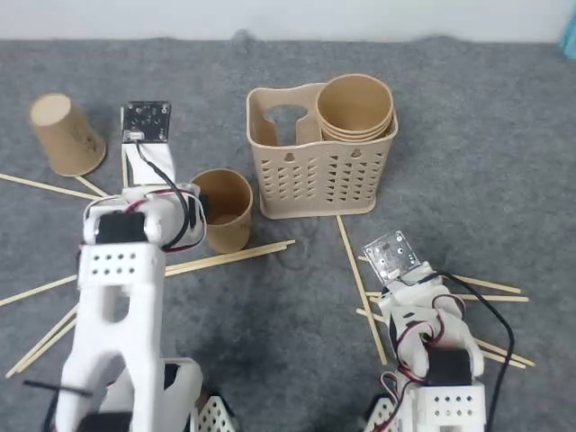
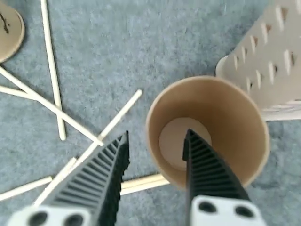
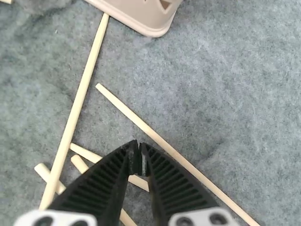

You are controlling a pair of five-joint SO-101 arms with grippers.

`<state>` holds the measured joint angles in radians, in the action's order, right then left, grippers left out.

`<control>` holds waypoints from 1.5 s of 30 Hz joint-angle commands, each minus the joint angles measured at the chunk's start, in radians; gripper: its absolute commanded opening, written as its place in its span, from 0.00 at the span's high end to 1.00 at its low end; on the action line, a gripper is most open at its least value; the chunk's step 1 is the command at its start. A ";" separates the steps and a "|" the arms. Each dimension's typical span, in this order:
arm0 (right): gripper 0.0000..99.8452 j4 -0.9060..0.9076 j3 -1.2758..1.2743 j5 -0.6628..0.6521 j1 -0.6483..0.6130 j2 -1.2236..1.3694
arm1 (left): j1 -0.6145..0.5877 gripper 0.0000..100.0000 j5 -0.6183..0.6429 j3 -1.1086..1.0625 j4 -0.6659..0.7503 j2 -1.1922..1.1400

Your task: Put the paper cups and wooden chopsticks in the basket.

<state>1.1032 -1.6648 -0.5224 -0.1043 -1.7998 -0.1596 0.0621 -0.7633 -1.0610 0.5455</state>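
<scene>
The left gripper [image 2: 158, 135], released, straddles the wall of the cup [image 1: 222, 193], left of centre beside the basket [image 1: 315, 175]. Next it should clench and lift, I think. The right gripper [image 3: 139, 151] is clenched empty over chopsticks [image 3: 79, 101].

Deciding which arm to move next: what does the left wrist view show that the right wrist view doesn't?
Left wrist view: an upright paper cup with the left arm's open jaws straddling its rim, one inside and one outside, plus the edge of a second cup. Right wrist view: the right arm's shut jaws above crossed chopsticks. Both: part of the basket, loose chopsticks and the grey carpet.
</scene>
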 commanded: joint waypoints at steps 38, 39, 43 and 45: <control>0.99 -0.001 -0.018 -0.014 0.001 -0.013 | -0.021 0.99 0.175 0.613 -0.502 -0.132; 0.99 -0.001 -0.018 -0.014 0.001 -0.013 | -0.028 0.99 0.175 0.638 -0.526 -0.132; 0.99 0.001 -0.018 -0.014 0.001 -0.013 | -0.028 0.99 0.175 0.730 -0.601 -0.132; 0.99 0.001 -0.018 -0.014 0.001 -0.013 | -0.026 0.99 0.175 0.796 -0.640 -0.132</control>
<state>1.1017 -1.6648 -0.5224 -0.1043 -1.7998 -0.1811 0.2279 -0.0713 -1.6517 0.4028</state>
